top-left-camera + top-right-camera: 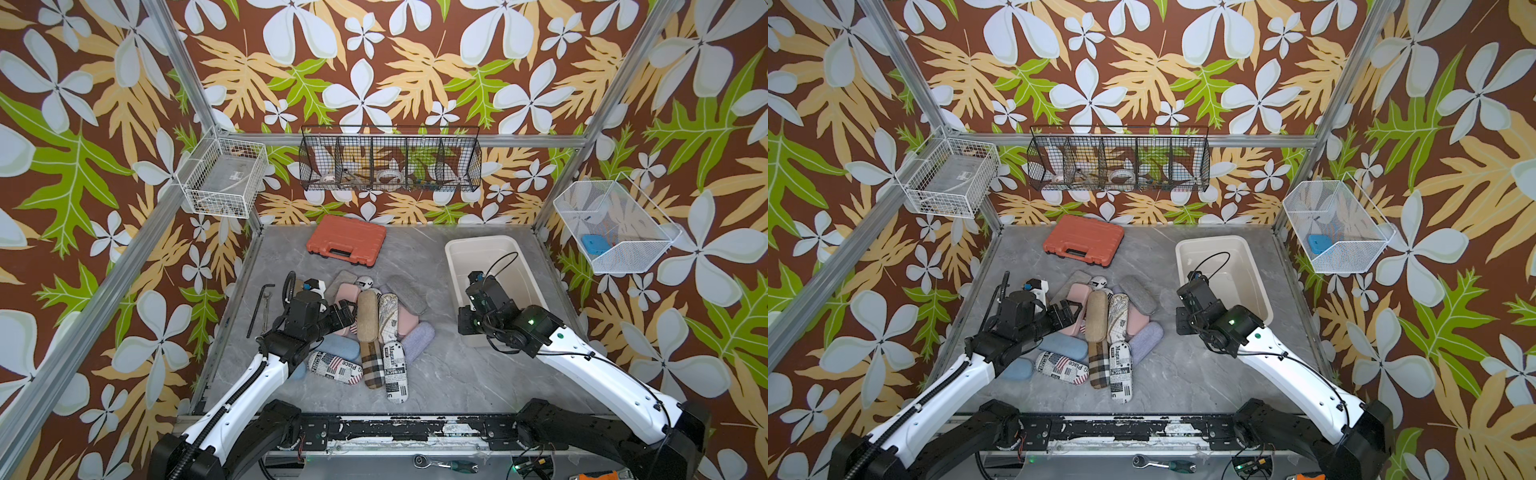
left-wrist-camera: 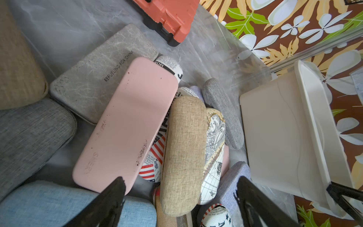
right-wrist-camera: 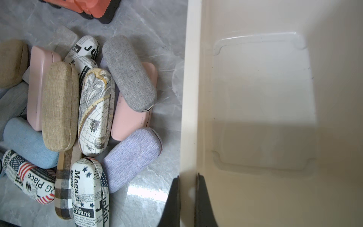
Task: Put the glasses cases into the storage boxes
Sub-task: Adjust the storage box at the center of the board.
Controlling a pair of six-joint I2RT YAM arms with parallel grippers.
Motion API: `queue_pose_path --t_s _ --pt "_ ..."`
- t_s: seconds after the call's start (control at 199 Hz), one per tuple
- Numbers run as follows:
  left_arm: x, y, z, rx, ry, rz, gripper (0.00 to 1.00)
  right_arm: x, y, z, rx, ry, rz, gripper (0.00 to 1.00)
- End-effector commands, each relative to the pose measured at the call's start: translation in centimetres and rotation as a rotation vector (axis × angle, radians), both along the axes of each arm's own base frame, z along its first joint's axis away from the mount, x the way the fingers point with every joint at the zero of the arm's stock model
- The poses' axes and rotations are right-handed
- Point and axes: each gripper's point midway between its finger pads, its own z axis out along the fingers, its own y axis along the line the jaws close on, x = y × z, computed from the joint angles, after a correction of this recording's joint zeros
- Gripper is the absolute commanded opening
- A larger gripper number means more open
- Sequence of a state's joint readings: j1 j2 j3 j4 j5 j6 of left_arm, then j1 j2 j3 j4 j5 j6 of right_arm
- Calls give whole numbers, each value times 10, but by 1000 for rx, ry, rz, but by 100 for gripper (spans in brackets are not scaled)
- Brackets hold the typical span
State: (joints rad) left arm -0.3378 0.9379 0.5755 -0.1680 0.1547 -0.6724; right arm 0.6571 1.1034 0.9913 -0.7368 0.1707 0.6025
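Glasses cases [image 1: 376,328] lie heaped in the middle of the grey marbled table [image 1: 457,374]. None is in the storage box [image 1: 482,239], which stands near the heap on its right with a strip of bare surface between. An orange toolcase [image 1: 347,239] sits behind the heap and is no part of the job.

In the heap, a tan woven case [image 2: 184,153] rides on top, flanked by a pink case [image 2: 127,121] and a map-print case [image 3: 96,112]. The left gripper [image 2: 180,179] hangs just over them with its jaws spread wide and nothing held. One fingertip [image 2: 114,192] overlaps the pink case's end, while the other sits beyond the tan one. The right gripper [image 3: 188,175] is clamped on the box's rim, apparently steadying it.

The step in hand looks like a first pick. Closing from here could catch 2 cases at once. It could also nip only the pink corner, and that smooth shell would likely slip free. Lifting any stacked case may drag its neighbours across the table.

The right wrist view alone shows the rim pinched between the fingers; in both top views the arm hides that. Only the left wrist view shows how the open jaws bracket the cases.
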Motion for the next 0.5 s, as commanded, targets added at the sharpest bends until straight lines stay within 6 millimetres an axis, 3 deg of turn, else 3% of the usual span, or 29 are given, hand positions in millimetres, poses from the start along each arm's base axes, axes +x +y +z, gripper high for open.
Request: queue_pose_path --t_s 0.0,0.176,0.497 --pt "1 -1 7 6 -30 -5 90 1 -2 3 7 1 -37 4" --pt "-5 -1 2 -10 -27 -11 90 4 10 1 40 25 -16 4" --pt "-12 -6 -17 58 0 -15 90 -1 14 4 99 28 -21 4"
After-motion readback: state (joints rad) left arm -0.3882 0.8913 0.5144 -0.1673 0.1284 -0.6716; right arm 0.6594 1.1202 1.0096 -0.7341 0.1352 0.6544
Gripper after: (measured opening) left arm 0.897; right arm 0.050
